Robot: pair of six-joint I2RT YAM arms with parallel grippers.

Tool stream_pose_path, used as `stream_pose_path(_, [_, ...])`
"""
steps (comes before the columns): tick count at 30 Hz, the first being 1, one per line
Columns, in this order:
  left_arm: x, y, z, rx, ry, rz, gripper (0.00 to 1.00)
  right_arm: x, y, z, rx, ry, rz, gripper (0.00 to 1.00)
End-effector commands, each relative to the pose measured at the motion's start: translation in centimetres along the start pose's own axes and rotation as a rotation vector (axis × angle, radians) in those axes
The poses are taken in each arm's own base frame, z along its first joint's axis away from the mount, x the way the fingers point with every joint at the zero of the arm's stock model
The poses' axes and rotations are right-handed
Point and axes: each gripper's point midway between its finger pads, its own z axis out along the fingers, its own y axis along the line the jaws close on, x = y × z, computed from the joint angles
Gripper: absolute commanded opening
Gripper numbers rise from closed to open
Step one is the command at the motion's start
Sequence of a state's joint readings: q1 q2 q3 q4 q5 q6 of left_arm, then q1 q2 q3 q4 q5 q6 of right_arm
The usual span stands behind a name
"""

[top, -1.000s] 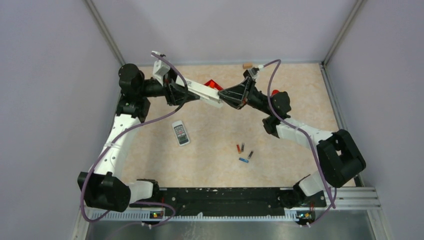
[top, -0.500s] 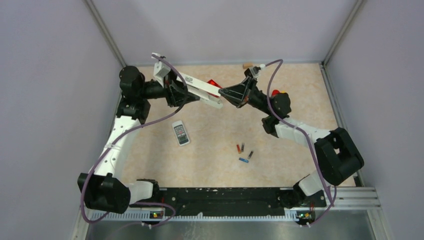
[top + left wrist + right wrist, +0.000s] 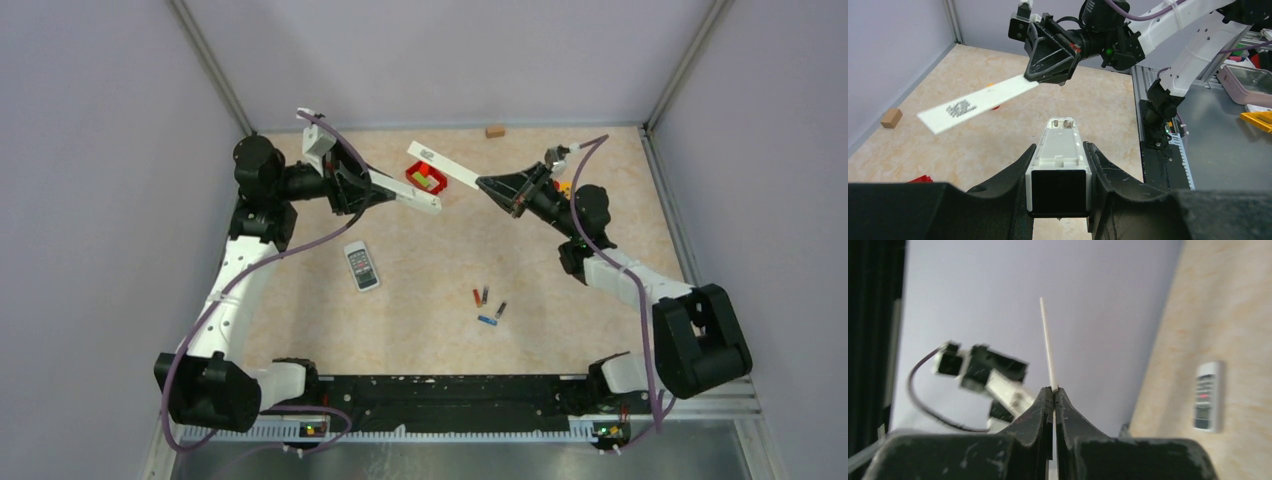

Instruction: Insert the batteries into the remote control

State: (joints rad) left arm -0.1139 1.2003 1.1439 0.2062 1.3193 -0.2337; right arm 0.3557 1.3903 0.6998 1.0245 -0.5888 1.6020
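My left gripper (image 3: 385,190) is shut on the long white remote control (image 3: 418,199), held above the table's back. In the left wrist view the remote (image 3: 1060,145) lies between the fingers with its battery bay uncovered. My right gripper (image 3: 484,184) is shut on the thin white battery cover (image 3: 444,166), which hangs apart from the remote. That cover shows edge-on (image 3: 1047,340) above the shut right gripper (image 3: 1053,390), and as a labelled strip (image 3: 978,102) in the left wrist view. Several batteries lie mid-table: red-and-black (image 3: 476,296), dark (image 3: 485,294), dark (image 3: 501,309), blue (image 3: 487,320).
A second, shorter remote (image 3: 361,266) lies on the table left of the batteries. A red bin (image 3: 425,178) with small coloured pieces sits under the held parts. A small wooden block (image 3: 493,131) rests by the back wall.
The right gripper closed on the cover and drew it off the remote, moving right and away. The left gripper kept its hold and shifted slightly left.
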Motion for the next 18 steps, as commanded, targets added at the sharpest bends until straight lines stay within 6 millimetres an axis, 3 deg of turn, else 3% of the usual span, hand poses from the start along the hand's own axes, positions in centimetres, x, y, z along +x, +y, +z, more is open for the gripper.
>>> stream_pose_path(1, [-0.3, -0.2, -0.1, -0.004, -0.011, 0.024, 0.0, -3.0, -8.6, -3.2, 0.405, -0.133, -0.184, 0.0])
stream_pose_path(3, [-0.3, -0.3, -0.2, -0.006, -0.014, 0.022, 0.0, -3.9, -12.5, -5.6, 0.597, -0.162, -0.226, 0.0])
stream_pose_path(6, [-0.3, -0.4, -0.2, -0.011, -0.017, 0.015, 0.0, -4.7, -16.8, -8.7, 0.776, -0.199, -0.236, 0.0])
stream_pose_path(10, [-0.2, -0.5, -0.2, -0.013, -0.02, 0.009, 0.0, -4.1, -22.1, -12.1, 0.889, -0.181, -0.143, 0.0])
stream_pose_path(18, [-0.4, -0.3, -0.1, -0.01, -0.033, -0.006, 0.0, -3.9, -25.3, -14.6, 1.025, -0.155, -0.165, 0.0])
